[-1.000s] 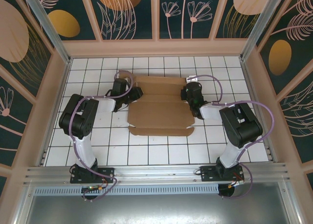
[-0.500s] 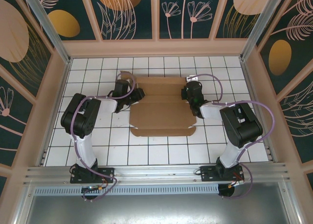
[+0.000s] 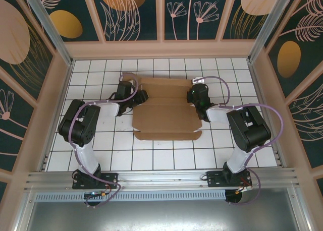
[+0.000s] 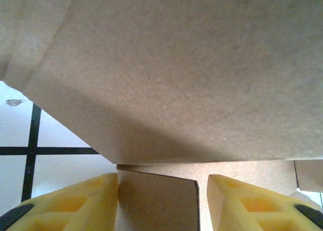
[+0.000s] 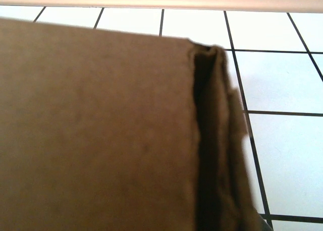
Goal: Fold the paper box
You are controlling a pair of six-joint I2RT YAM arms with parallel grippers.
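The paper box [image 3: 164,110] is a brown cardboard sheet with creased flaps, lying mostly flat mid-table. My left gripper [image 3: 141,96] is at its left edge and my right gripper [image 3: 193,96] at its right edge. In the left wrist view the yellow fingers [image 4: 75,200] stand apart around a small upright flap [image 4: 156,200]. The flap touches the left finger, with a thin gap to the right one. A large panel of the paper box [image 4: 176,74] hangs over them. In the right wrist view the paper box [image 5: 96,130] hides the fingers, and a folded double edge [image 5: 217,140] stands up.
The white tiled table [image 3: 166,155] has free room in front of the box and on both sides. Raised pink walls [image 3: 161,49] border the table at the back and sides. A metal rail [image 3: 161,178] runs along the near edge by the arm bases.
The left arm's elbow has swung slightly outward to the left, and the box has stayed almost in place. The right arm has barely moved.
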